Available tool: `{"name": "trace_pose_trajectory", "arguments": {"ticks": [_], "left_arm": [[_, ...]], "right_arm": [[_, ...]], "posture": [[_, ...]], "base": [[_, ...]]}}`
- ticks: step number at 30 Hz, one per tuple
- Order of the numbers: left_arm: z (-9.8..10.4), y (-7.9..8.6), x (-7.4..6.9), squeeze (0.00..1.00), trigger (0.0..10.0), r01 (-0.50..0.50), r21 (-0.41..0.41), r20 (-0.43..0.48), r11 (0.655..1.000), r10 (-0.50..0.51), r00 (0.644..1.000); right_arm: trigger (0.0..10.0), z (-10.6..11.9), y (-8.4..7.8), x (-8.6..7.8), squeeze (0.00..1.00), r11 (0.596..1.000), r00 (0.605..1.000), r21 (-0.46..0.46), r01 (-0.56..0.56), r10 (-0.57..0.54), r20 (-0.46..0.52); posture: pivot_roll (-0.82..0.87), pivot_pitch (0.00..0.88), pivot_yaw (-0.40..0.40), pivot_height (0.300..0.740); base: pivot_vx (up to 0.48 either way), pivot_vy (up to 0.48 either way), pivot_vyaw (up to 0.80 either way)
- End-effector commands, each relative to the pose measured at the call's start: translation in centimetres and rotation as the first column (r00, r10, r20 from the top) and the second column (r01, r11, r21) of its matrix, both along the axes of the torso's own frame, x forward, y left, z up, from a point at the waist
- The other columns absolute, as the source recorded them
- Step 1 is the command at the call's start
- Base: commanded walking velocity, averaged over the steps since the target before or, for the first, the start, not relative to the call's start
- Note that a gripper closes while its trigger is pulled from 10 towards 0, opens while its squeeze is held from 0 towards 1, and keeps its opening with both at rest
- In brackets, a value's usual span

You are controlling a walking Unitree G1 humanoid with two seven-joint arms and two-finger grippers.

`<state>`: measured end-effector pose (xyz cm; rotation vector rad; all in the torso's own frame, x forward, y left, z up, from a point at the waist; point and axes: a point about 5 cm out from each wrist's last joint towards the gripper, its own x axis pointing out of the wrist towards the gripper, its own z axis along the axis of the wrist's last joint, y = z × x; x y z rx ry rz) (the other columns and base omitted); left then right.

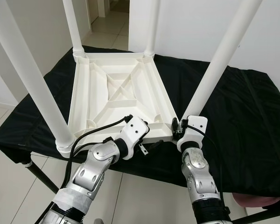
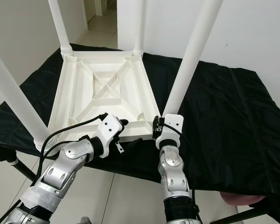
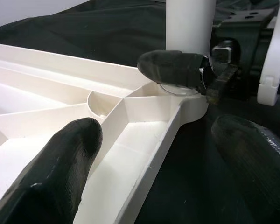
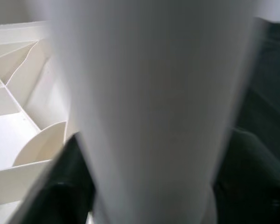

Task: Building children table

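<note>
A white plastic children's table (image 1: 119, 95) lies upside down on a counter draped in black cloth (image 1: 238, 112), its ribbed underside facing up. Four white legs stand in the corner sockets: two at the far corners (image 1: 72, 25) (image 1: 151, 28), one at the near-left corner (image 1: 30, 77), and one at the near-right corner (image 1: 219, 60), which leans up and away toward the robot's right.

The right end effector (image 1: 176, 128) sits at the base of the near-right leg, just where it meets its corner socket. In the right wrist view the leg (image 4: 154, 112) stands between the two black fingers (image 4: 70, 186), one on each side and close against it, so the end effector appears closed around the leg, though that view is blurred and actual contact is hard to confirm.

The left end effector (image 3: 154, 163) is at the near edge of the table top, beside the same corner. In the left wrist view its fingers (image 3: 56, 172) are spread wide, one over the ribbed underside and the other outside over the black cloth, with the table's rim wall (image 3: 149, 154) running between them; they hold nothing. The same view shows a black finger of the right end effector (image 3: 172, 67) lying against the foot of the leg.

Pale floor tiles (image 1: 9, 177) show beneath the counter, and a doorway opens beyond the far end.
</note>
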<state>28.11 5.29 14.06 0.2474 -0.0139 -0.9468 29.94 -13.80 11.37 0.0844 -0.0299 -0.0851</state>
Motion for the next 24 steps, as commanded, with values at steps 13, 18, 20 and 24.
{"name": "trace_pose_trajectory", "arguments": {"ticks": [13, 18, 20, 24], "left_arm": [[0.1, -0.3, -0.1, 0.00, 10.0, 0.005, 0.001, 0.000, 1.000, -0.005, 1.000], [0.0, -0.3, -0.4, 0.00, 10.0, 0.015, 0.009, -0.004, 1.000, -0.015, 1.000], [-0.1, -0.4, -0.5, 0.00, 10.0, 0.023, 0.010, -0.005, 1.000, -0.023, 1.000], [-0.1, -0.6, -0.8, 0.00, 10.0, 0.036, 0.011, -0.007, 0.999, -0.036, 0.999]], "right_arm": [[10.0, 1.3, -2.0, 1.0, 0.00, 0.942, 0.943, -0.075, -0.326, 0.330, 0.041], [10.0, 1.6, -2.8, 1.9, 0.00, 0.836, 0.846, -0.156, -0.526, 0.533, 0.003], [10.0, 1.6, -2.8, 2.1, 0.00, 0.808, 0.821, -0.169, -0.565, 0.571, -0.011], [10.0, 1.4, -2.7, 2.6, 0.00, 0.708, 0.729, -0.197, -0.679, 0.681, -0.066]], "posture": [[-0.05, 0.000, -0.027, 0.740], [-0.04, 0.000, -0.023, 0.740], [-0.05, 0.000, -0.018, 0.740], [-0.04, 0.000, -0.008, 0.740]], "base": [[0.000, 0.000, 0.00], [0.000, 0.000, 0.00], [0.000, 0.000, 0.00], [0.000, 0.000, 0.00]]}}
